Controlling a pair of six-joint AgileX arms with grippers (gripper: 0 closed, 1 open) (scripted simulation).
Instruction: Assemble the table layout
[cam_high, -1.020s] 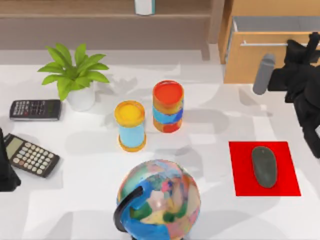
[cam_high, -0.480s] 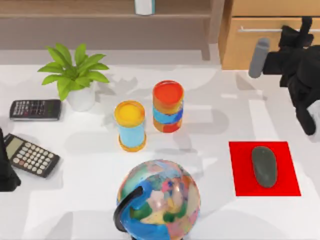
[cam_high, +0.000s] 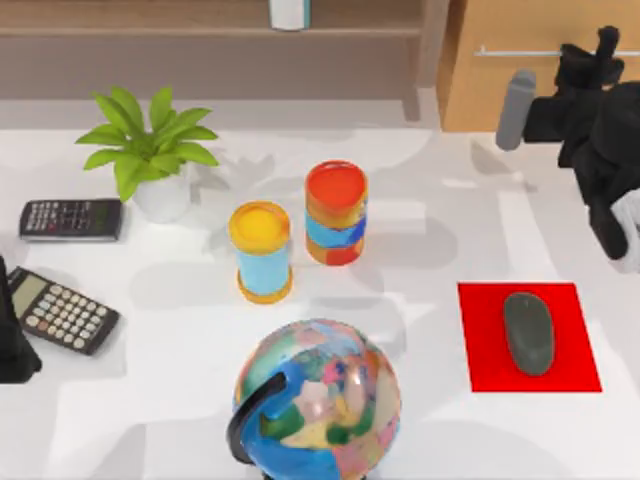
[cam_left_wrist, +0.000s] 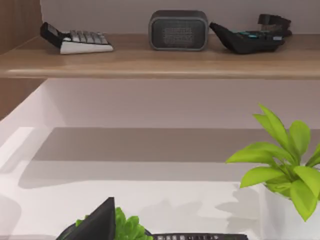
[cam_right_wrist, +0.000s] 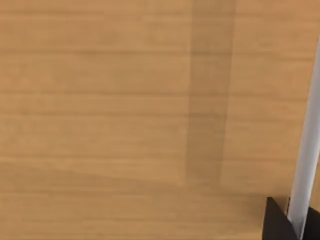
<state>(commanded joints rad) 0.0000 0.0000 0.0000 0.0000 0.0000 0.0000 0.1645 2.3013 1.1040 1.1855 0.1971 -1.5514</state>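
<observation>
Across the white desk (cam_high: 180, 420), spreading from the near edge back to a wooden shelf (cam_high: 200, 30), lay a globe (cam_high: 320, 400), two cups, a plant (cam_high: 145, 150), calculators and a red mat (cam_high: 580, 345) carrying a mouse (cam_high: 528, 332). At the far right corner, the right end effector (cam_high: 600, 52) met the closed wooden drawer (cam_high: 520, 30) at its handle (cam_high: 520, 52), fingers' state unclear; the left arm (cam_high: 12, 340) stayed parked at the left edge.
</observation>
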